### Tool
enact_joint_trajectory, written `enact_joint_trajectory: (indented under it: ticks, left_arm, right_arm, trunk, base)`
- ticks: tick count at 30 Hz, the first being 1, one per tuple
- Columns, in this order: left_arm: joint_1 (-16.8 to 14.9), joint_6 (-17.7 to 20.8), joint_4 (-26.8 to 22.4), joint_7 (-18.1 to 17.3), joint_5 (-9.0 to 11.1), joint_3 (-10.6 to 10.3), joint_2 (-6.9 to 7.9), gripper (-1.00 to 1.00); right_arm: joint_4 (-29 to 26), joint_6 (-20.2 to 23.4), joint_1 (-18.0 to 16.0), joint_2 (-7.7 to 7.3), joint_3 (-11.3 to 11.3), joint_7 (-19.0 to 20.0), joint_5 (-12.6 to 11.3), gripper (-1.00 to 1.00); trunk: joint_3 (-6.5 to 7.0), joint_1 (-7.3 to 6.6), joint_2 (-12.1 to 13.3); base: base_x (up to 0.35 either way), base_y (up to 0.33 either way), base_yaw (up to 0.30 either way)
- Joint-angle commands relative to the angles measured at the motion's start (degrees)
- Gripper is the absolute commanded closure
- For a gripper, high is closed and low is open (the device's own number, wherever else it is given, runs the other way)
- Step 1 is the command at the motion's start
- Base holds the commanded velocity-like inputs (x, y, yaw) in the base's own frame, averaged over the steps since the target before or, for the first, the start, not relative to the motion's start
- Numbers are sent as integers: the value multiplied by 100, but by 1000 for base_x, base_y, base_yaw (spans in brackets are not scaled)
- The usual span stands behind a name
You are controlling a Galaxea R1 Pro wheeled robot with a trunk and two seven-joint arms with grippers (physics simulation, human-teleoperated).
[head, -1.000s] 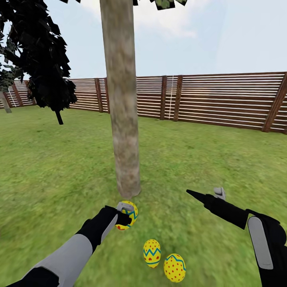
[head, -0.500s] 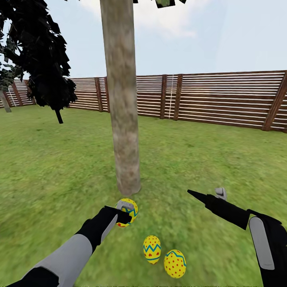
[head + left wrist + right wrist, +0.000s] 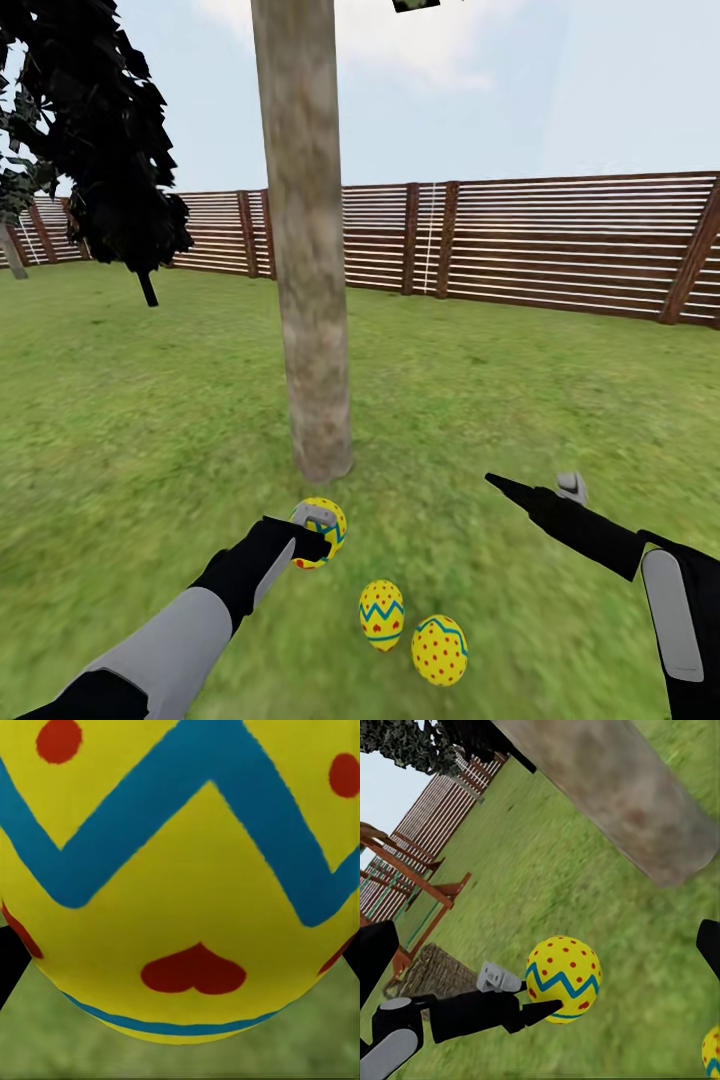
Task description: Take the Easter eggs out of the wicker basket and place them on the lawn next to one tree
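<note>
Holding the third egg (image 3: 322, 532) in my left gripper (image 3: 312, 535), fingers clamped on it, I have it just off the foot of the tree (image 3: 310, 300), low over the lawn (image 3: 500, 400). My left wrist camera looks straight onto its yellow shell, blue zigzag and red marks, with grass blurred beneath; whether it touches the grass I cannot tell.

Two eggs (image 3: 381, 614) already lie on the lawn, side by side and almost touching, a little nearer to me than the held one, the second (image 3: 439, 650) to the right of the first. Both sit close to the same trunk, so I judge two-thirds of the job done. What is left, as I read it, is to set this last egg down by the trunk and let go.

My right gripper (image 3: 545, 490) hangs over the grass well to the right of the eggs, fingers spread, nothing in them. Its wrist camera catches the left gripper with its egg (image 3: 562, 979) and the trunk behind it.

That view also shows the basket (image 3: 431, 975) standing on the lawn well apart from the tree, near a wooden play frame (image 3: 405, 900). Its inside is turned away, so I cannot see what it holds; with all three eggs here, I take it as emptied. A slat fence (image 3: 560, 245) rings the garden, with a dark columnar tree (image 3: 110, 150) to the left.
</note>
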Motion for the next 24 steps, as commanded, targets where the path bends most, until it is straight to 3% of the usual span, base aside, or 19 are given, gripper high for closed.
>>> enact_joint_trajectory:
  ticks: [1, 24]
  left_arm:
    - [-4, 25, -6, 22, 53, -26, 4, 100]
    - [-4, -163, 112, 38, 16, -10, 36, 100]
  right_arm:
    - [-1, 26, -5, 1, -6, 40, 25, -100]
    - [-1, 18, -5, 59, -6, 35, 27, -100]
  trunk:
    - [-28, 1, -4]
    - [-538, 60, -35]
  base:
    - [0, 0, 0]
    - [0, 0, 0]
